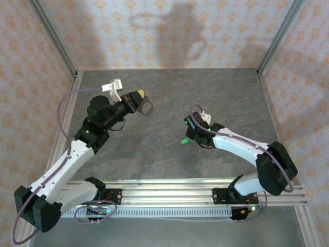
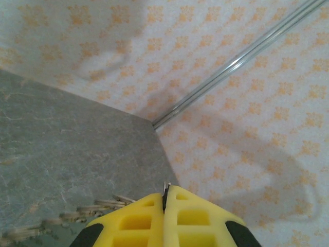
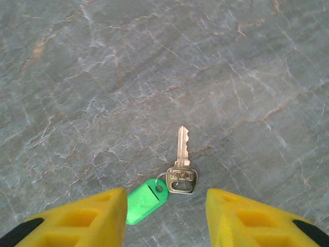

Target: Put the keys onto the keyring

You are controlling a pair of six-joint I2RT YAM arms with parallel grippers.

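Note:
The keys [image 3: 181, 154] lie flat on the grey table: one silvery key joined by a small wire loop to a green plastic tag [image 3: 146, 199]. My right gripper [image 3: 165, 208] hovers just above them, open, with a yellow finger on either side and nothing held. From above, the green tag [image 1: 183, 141] lies at the right gripper [image 1: 188, 135]. My left gripper [image 1: 139, 96] is raised at the back left, shut on the keyring [image 1: 147, 109], a thin loop hanging from its tips. In the left wrist view a tan toothed strap of the keyring [image 2: 77, 212] shows beside the shut left gripper [image 2: 165, 193].
Patterned walls enclose the table on three sides, with metal corner posts [image 1: 54, 41] at the back left and back right [image 1: 280, 36]. An aluminium rail [image 1: 169, 193] carrying both arm bases runs along the near edge. Bare table [image 1: 164, 154] lies between the arms.

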